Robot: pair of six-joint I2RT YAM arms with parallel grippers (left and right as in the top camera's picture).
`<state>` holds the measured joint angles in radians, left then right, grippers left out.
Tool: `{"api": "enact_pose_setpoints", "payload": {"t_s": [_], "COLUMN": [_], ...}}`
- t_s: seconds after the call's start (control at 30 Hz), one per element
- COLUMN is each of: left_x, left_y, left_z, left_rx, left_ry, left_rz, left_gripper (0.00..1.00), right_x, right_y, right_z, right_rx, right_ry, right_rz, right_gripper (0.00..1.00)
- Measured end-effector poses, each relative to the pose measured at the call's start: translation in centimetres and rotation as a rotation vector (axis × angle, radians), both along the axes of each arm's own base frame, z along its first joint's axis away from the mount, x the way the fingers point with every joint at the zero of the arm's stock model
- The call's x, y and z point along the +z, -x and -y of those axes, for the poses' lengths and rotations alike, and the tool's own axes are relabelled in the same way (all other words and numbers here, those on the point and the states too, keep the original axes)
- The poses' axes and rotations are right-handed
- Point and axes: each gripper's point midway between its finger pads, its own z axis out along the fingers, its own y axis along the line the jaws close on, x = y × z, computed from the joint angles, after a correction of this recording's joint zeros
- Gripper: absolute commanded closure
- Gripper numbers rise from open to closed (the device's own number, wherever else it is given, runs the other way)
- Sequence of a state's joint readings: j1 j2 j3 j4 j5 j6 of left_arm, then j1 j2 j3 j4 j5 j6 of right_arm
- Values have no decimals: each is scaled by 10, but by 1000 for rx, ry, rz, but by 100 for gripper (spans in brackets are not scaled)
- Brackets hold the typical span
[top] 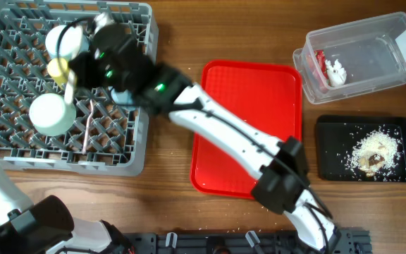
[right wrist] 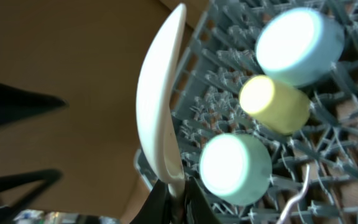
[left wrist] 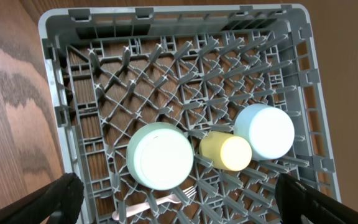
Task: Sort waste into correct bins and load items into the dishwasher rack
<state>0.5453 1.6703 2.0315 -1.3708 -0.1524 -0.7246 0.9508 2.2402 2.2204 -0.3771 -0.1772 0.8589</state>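
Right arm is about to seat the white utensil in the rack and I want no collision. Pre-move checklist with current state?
1. Grip on utensil: ok. The right gripper pinches its handle.
2. Utensil over the rack: ok. It hangs above the pegs in the overhead view.
3. Free pegs for it: ok. Much of the rack is bare.
4. Gap to green bowl: cannot tell. It looks close beside the utensil.
5. Yellow cup and blue bowl: ok. Both rest among the pegs, farther from the utensil.
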Motion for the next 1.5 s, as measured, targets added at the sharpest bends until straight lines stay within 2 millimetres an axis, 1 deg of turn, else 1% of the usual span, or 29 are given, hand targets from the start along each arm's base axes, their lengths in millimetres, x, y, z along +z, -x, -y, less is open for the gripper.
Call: {"api": "enact_pose_setpoints", "payload": {"t_s": [0.03, 0.07, 0.1, 0.13, 0.17, 0.2, 0.33, 0.43, 0.5, 0.53, 0.57, 0.6, 0.63, 0.67, 0.7, 0.73, 0.8, 0.83, 0.87, 0.93, 1.0, 1.03, 1.07, 1.1, 1.17, 1.23, 1.3, 1.4, 1.5], "left_x": [0, 0, 0, 0, 0, 0, 0, 0, 0, 0, 0, -1, -1, -1, -1, -1, -1, -1, -1, -1, -1, -1, -1, -1, -1, -1, -1, -1, -1], "left_y": [0, 0, 0, 1, 1, 1, 1, 1, 1, 1, 1, 2, 2, 2, 2, 2, 2, 2, 2, 2, 2, 2, 3, 2, 2, 2, 2, 2, 2], "left_z": [0, 0, -1, -1, -1, -1, -1, -1, -1, -1, -1, 0, 0, 0, 0, 0, 0, 0, 0, 0, 0, 0, 0, 0, 0, 0, 0, 0, 0], "left_rx": [0, 1, 2, 3, 4, 4, 4, 4, 4, 4, 4, 4, 4, 3, 4, 4, 4, 4, 4, 4, 4, 4, 4, 4, 4, 4, 4, 4, 4], "left_ry": [0, -1, -3, -4, -5, -4, -4, -4, -4, -4, -4, -2, -1, -1, -2, -2, -2, -2, -2, -1, -1, -1, 0, -1, -1, 0, -1, -1, -1], "left_rz": [0, 0, -1, -2, -4, -5, -5, -5, -5, -5, -5, -8, -9, -8, -8, -9, -9, -8, -9, -9, -10, -10, -12, -9, -9, -11, -12, -12, -12], "left_gripper": [0, 0, 0, 0, 0, 0, 0, 0, 0, 0, 0, 0, 0, 0, 0, 0, 0, 0, 0, 0, 0, 0, 0, 0, 0, 0, 0, 0, 0], "right_x": [-7, -17, -22, -29, -40, -46, -49, -52, -53, -47, -29, -7, 24, 51, 86, 112, 136, 138, 144, 149, 146, 143, 142, 127, 83, 51, 34, 35, 34], "right_y": [3, 5, 5, 3, -3, -8, -32, -46, -53, -57, -62, -64, -64, -62, -60, -55, -35, -25, 2, 29, 73, 100, 113, 129, 152, 162, 163, 158, 159], "right_z": [-3, -6, -6, -5, 1, 6, 24, 38, 51, 70, 86, 109, 141, 177, 222, 272, 357, 381, 420, 437, 454, 458, 455, 451, 441, 435, 437, 444, 442], "right_rx": [-22, -58, -78, -104, -150, -181, -265, -295, -313, -348, -378, -411, -450, -490, -552, -622, -732, -758, -802, -816, -802, -769, -748, -719, -666, -648, -665, -685, -601], "right_ry": [20, 53, 73, 97, 138, 160, 207, 244, 282, 322, 329, 344, 353, 371, 365, 378, 441, 470, 508, 528, 590, 614, 598, 615, 678, 738, 780, 821, 883], "right_rz": [5, 15, 17, 21, 20, 20, 70, 90, 95, 99, 118, 133, 152, 157, 172, 170, 135, 111, 74, 58, 22, 19, 34, 24, -32, -83, -109, -65, -22], "right_gripper": [95, 91, 80, 53, 40, 34, 25, 25, 21, 17, 13, 0, 0, 0, 0, 1, 4, 3, 2, 0, 0, 0, 0, 0, 0, 0, 0, 0, 0]}}
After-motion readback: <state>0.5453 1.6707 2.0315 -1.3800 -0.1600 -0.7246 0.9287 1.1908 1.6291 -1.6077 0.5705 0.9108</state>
